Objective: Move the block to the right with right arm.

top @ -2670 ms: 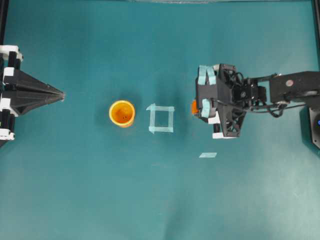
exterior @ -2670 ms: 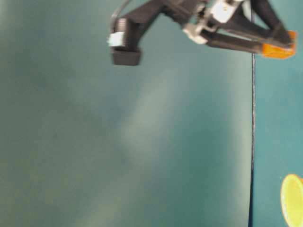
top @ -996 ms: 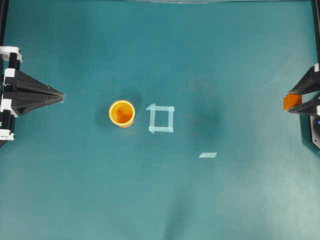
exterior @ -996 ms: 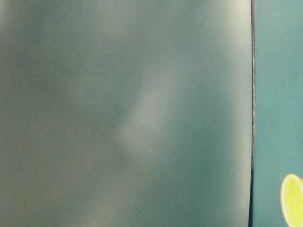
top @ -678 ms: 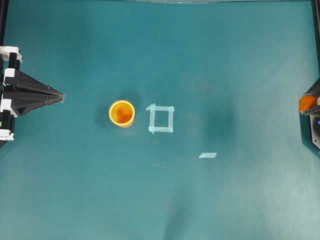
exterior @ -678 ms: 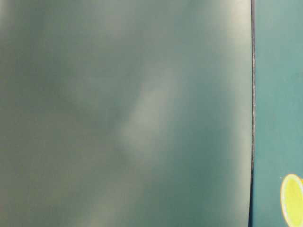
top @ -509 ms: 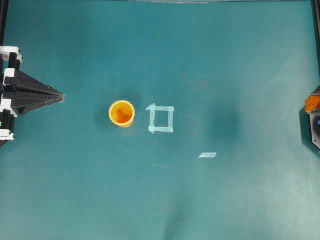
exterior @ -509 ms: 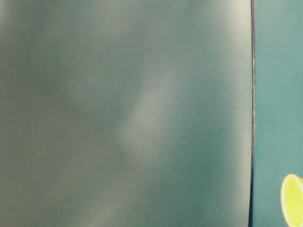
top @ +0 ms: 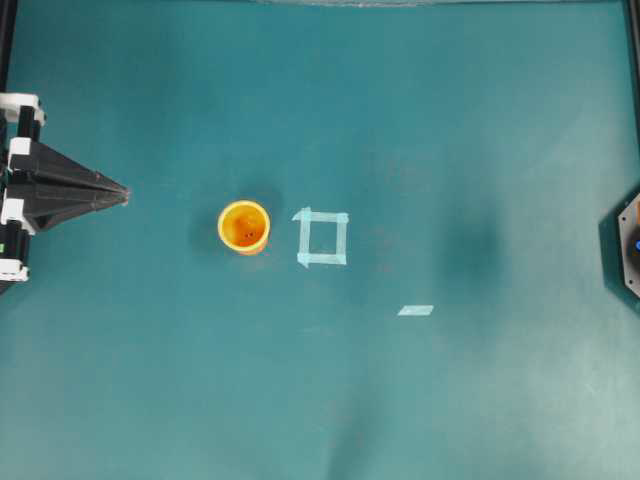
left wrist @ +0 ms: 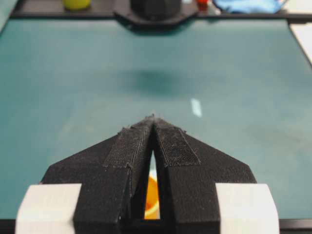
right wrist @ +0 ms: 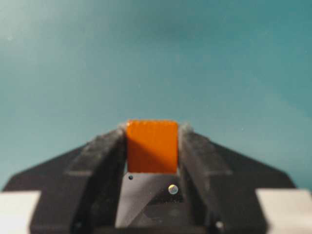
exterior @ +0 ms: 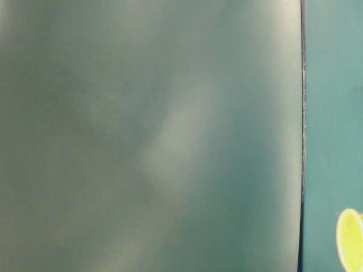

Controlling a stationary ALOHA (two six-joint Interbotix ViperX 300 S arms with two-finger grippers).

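In the right wrist view the right gripper [right wrist: 152,146] is clamped on the block [right wrist: 152,145], the orange cube pinched between both fingers near their tips, above the teal table [right wrist: 219,63]; in the left wrist view the left gripper [left wrist: 153,118] has its fingers pressed together at the tips, the orange cup [left wrist: 152,197] glimpsed through the slit behind them; overhead, the cup [top: 244,226] stands just beside the tape square [top: 322,238], a tape strip [top: 415,310] farther right; the block is out of that view.
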